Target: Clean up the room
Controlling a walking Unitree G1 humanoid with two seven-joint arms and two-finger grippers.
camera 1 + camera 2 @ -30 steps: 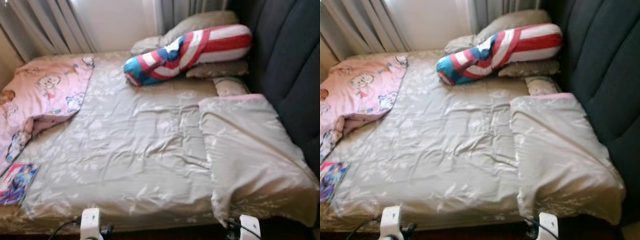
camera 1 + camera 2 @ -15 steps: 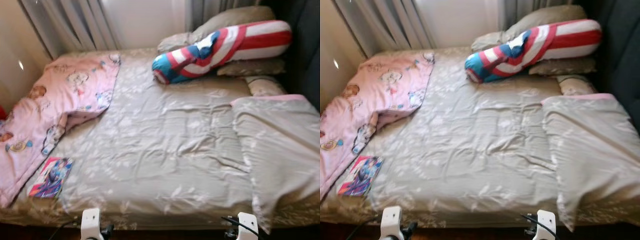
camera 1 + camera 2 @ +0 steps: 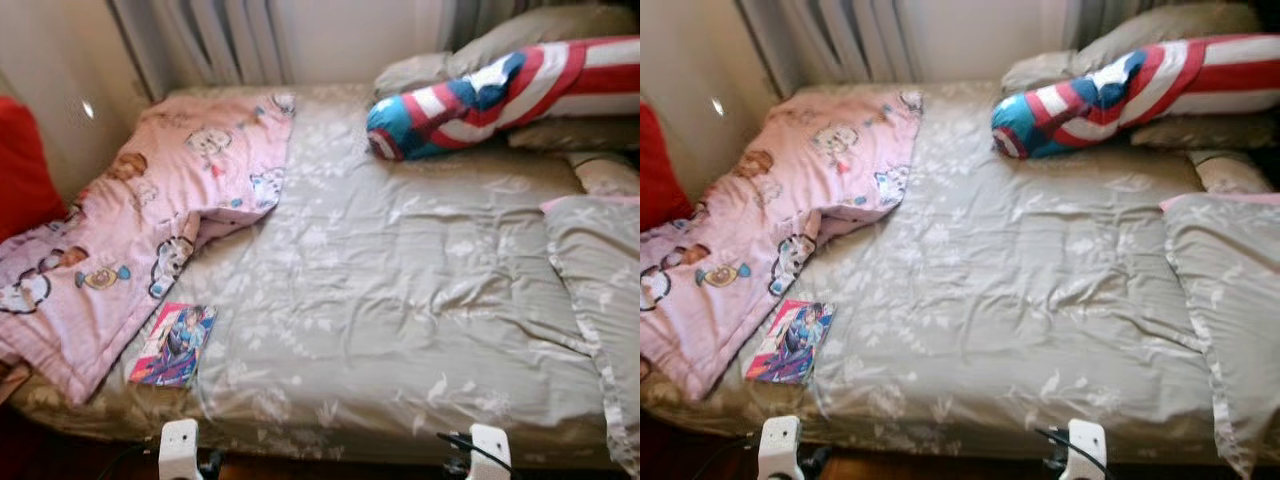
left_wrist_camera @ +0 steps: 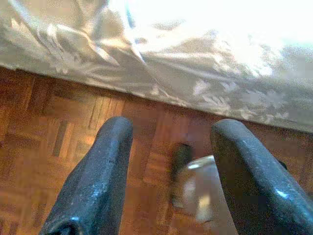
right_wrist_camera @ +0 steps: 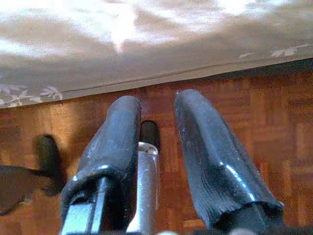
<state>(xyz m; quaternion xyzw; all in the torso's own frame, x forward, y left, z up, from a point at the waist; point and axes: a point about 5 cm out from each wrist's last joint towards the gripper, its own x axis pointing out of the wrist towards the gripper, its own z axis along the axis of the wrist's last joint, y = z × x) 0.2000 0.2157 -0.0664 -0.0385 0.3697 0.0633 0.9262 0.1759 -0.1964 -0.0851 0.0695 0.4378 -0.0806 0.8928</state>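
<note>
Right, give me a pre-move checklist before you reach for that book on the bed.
1. Book in view, flat on the sheet near the bed's front edge: ok.
2. Book free of the pink blanket: its edge lies right beside the blanket; overlap cannot tell.
3. Left gripper open, nothing between its fingers, hanging over the wooden floor: ok.
4. Right gripper holding nothing, fingers slightly apart: ok.
5. Either gripper raised over the bed: not ok, both low by the bed edge.
6. Book within reach from here: cannot tell.
</note>
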